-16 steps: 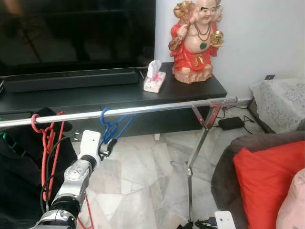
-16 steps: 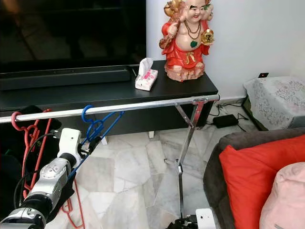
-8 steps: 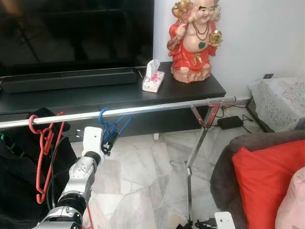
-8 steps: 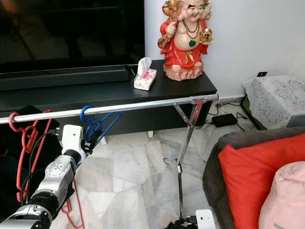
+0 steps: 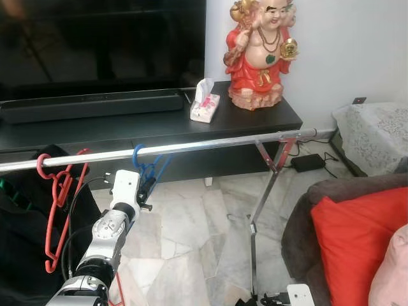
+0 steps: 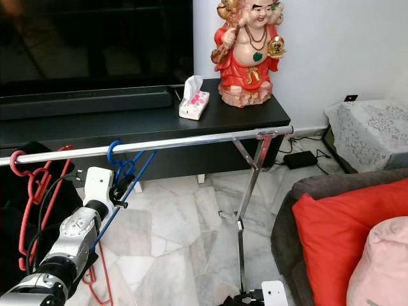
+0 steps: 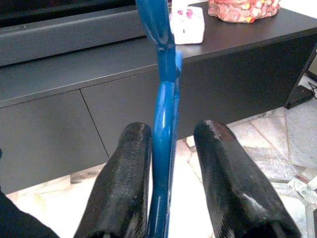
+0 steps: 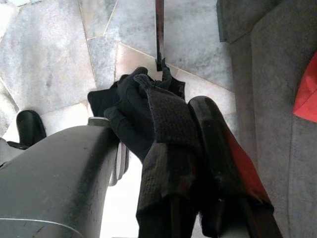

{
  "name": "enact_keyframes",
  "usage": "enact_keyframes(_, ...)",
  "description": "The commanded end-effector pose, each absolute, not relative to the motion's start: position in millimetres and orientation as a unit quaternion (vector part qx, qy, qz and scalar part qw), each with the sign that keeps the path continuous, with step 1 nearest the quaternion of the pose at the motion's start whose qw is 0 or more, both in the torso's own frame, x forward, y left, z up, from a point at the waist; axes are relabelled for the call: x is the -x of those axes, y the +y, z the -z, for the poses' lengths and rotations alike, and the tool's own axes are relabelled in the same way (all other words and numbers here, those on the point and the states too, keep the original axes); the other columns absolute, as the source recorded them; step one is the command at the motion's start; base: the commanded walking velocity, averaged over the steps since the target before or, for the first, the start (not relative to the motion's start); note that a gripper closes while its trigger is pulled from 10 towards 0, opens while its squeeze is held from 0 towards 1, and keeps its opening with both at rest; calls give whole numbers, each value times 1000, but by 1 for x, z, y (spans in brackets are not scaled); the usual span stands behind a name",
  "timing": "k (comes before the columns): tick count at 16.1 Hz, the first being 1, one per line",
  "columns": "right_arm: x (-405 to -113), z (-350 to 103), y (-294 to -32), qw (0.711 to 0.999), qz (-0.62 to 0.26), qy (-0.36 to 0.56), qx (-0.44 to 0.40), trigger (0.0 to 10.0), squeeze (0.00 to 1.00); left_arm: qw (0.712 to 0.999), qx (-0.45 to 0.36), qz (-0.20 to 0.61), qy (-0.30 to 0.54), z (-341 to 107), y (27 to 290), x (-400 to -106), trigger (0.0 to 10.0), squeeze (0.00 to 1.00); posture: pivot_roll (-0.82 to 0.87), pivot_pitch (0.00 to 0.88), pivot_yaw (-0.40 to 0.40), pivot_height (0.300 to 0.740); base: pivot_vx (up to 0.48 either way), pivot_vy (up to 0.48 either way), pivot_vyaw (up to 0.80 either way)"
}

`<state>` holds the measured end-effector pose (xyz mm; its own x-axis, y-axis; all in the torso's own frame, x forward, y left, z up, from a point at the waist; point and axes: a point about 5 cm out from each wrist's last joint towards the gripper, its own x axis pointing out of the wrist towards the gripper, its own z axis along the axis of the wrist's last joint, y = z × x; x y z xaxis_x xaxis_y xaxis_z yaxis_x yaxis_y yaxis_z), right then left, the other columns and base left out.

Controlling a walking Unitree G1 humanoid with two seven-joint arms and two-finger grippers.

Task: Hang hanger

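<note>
Blue hanger (image 5: 148,171) hooked over the silver rail (image 5: 191,146), just right of a red hanger (image 5: 58,191) on the same rail. Left gripper (image 5: 145,190) raised just under the rail, jaws a little apart with the blue hanger's shaft running between the two black fingers (image 7: 121,183), close against one. Right gripper (image 8: 198,163) low over the marble floor (image 8: 44,54), jaws closed on a piece of black cloth (image 8: 148,124); behind the rail, a black bench (image 5: 159,124) carries a tissue box (image 5: 205,105) and a red figurine (image 5: 261,51).
</note>
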<state>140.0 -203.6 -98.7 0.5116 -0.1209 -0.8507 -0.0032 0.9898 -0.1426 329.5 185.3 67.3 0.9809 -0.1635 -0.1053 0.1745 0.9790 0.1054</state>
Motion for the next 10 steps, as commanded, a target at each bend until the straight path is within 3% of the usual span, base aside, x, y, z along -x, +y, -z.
enact_keyframes(1, -139, 99, -203, 869, 37, 490, 57, 10000, 0, 993, -64, 84, 48, -66, 189, -327, 0, 0, -161, 0, -20, 740, 0, 0, 0)
enact_keyframes(10, -141, 98, -202, 870, 38, 489, 55, 10000, 0, 991, -76, 102, 47, -63, 187, -322, 0, 0, -157, 0, -17, 740, 0, 0, 0)
